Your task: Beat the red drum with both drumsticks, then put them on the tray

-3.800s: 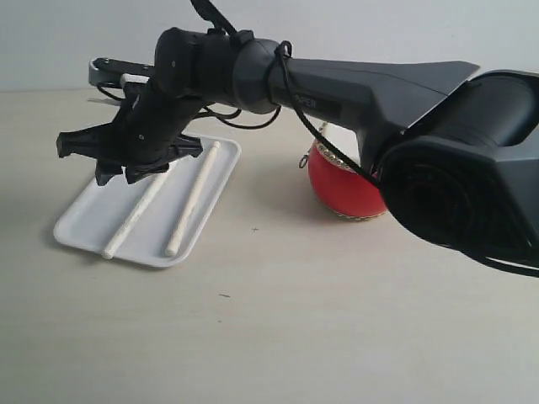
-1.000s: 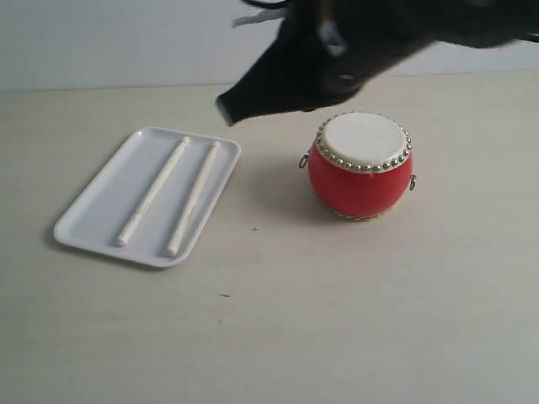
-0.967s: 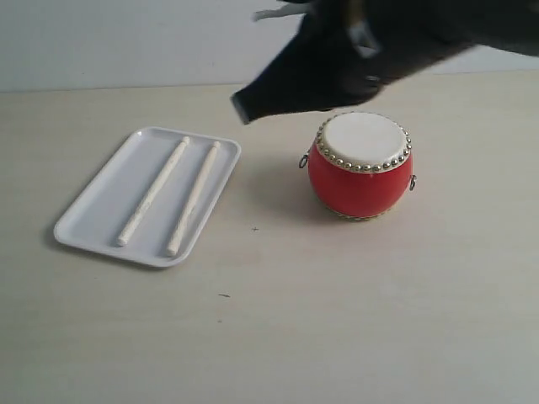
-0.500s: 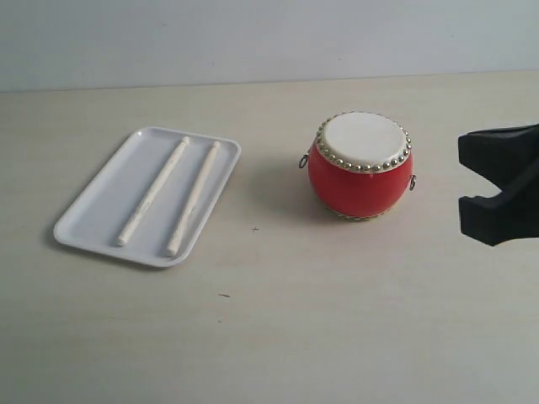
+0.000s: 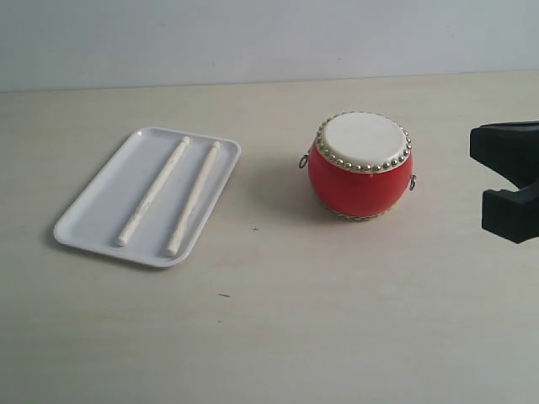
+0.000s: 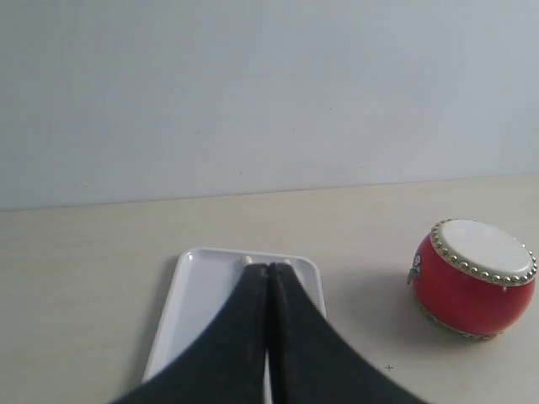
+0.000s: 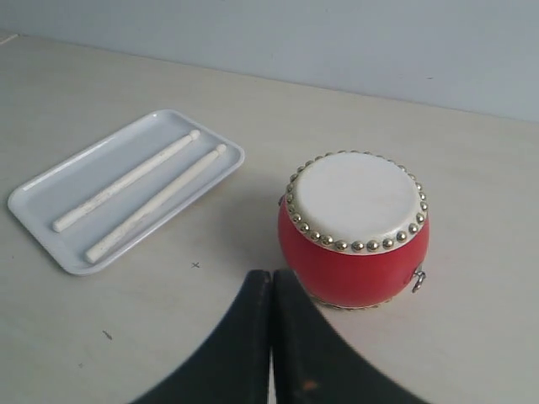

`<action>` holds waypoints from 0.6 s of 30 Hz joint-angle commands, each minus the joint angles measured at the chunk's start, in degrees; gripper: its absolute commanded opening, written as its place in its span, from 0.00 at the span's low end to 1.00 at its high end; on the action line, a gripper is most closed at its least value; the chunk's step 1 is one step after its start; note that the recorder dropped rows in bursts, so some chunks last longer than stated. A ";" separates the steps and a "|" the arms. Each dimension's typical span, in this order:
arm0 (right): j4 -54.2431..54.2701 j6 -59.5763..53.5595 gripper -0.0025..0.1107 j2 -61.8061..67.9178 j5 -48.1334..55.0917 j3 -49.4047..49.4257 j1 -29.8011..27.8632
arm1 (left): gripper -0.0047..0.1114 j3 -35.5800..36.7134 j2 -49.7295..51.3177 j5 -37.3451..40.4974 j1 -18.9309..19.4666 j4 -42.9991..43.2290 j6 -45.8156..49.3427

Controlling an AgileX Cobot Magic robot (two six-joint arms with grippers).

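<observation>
The red drum (image 5: 360,168) stands upright on the table, cream skin up. To its left lies the white tray (image 5: 99,210) with both drumsticks (image 5: 154,191) (image 5: 193,199) side by side in it. My left gripper (image 6: 268,269) is shut and empty, hovering back from the tray (image 6: 189,295), with the drum (image 6: 473,278) off to one side. My right gripper (image 7: 270,275) is shut and empty just in front of the drum (image 7: 354,227), apart from it. The tray (image 7: 46,194) and sticks (image 7: 126,181) (image 7: 160,202) lie beyond.
A black part of the right arm (image 5: 509,181) juts in at the right edge of the exterior view, to the right of the drum. A pale wall runs along the table's far edge.
The right arm, over the tray some seconds ago, has swept past above the drum and withdrawn to the right edge. The left stick has shifted a little in the tray; tray and drum have stayed put.
</observation>
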 commanded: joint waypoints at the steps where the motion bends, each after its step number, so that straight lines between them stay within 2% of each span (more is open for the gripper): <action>1: -0.13 0.01 0.02 -0.24 -0.60 0.34 0.00 | 0.04 0.29 -0.20 -0.77 -0.37 -0.25 -0.23; 10: -0.13 0.01 0.02 -0.24 -0.60 0.34 0.00 | 0.04 0.29 -0.99 -0.77 -0.22 1.40 0.72; 14: -0.13 0.01 0.02 -0.24 -0.60 0.34 0.00 | 0.04 1.13 -4.71 -1.13 2.27 1.00 0.72; 18: -0.13 0.01 0.02 -0.24 -0.60 0.34 0.00 | 0.04 6.27 -10.33 -5.17 5.45 1.79 1.28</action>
